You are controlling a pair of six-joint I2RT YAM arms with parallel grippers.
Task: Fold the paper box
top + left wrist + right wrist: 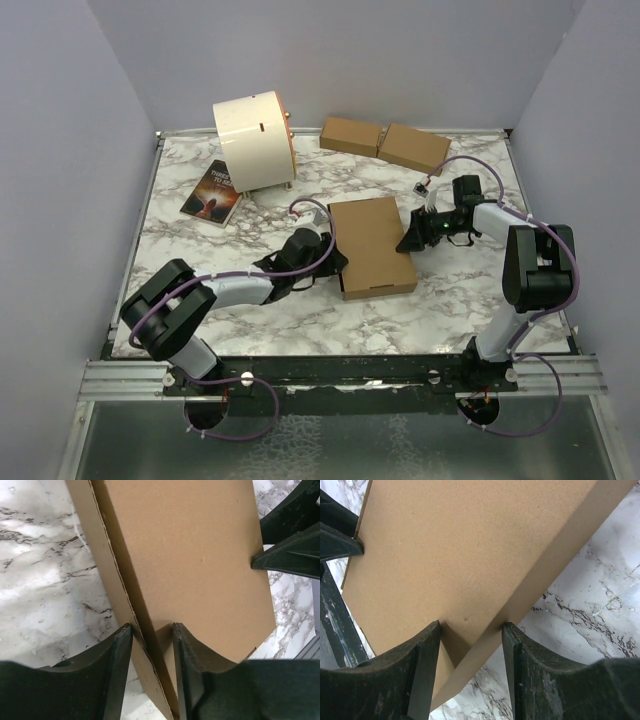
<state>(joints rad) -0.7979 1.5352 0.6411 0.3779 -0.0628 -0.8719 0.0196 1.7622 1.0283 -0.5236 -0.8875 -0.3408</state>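
Observation:
The paper box [372, 245] lies closed and flat on the marble table, a plain brown rectangle between my two arms. My left gripper [330, 258] is at its left long edge. In the left wrist view the box [190, 545] fills the frame, and the left gripper [152, 627] straddles the side wall, one fingertip on the outer wall and the other on the lid. My right gripper [408, 240] is at the right edge. In the right wrist view it [471, 625] clasps the box [460, 545] the same way, lid and side wall between its fingertips.
A cream cylindrical drum [255, 140] lies at the back left with a dark book [212, 192] beside it. Two smaller closed brown boxes [350, 135] [415, 147] sit side by side at the back. Purple walls enclose the table on three sides.

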